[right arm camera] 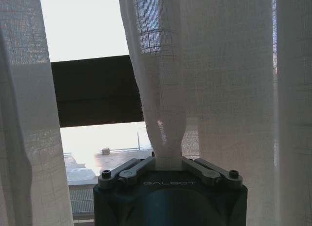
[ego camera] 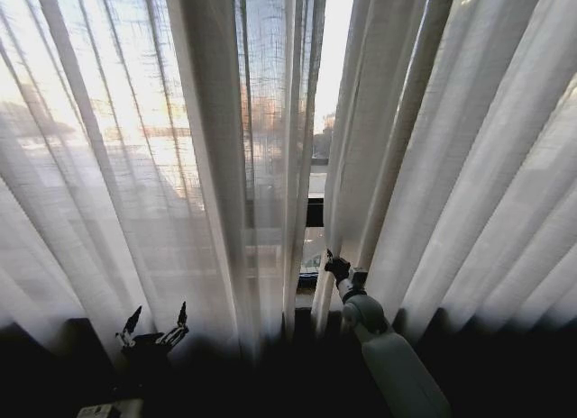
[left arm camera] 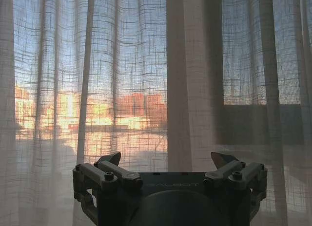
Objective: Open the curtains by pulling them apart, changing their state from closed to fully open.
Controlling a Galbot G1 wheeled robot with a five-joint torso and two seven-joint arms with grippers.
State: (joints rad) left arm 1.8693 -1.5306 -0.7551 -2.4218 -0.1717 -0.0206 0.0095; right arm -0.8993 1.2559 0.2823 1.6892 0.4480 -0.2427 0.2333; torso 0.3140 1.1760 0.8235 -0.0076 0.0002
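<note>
Your right gripper (right arm camera: 168,162) held the inner edge of the right curtain panel; the curtains (ego camera: 180,166) were parted by a narrow gap only.

You had the right panel (ego camera: 469,166) pinched in a bunched fold between closed fingers, low beside the central gap, where a dark window frame bar (right arm camera: 95,89) showed beyond. Your left gripper (ego camera: 153,332) hung low at the near left, jaws spread wide, just short of the left panel (left arm camera: 122,80) and gripping nothing.

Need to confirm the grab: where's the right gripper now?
In the head view the right gripper sits right of centre, at the right curtain's inner edge beside the narrow gap, pinching a fold.
</note>
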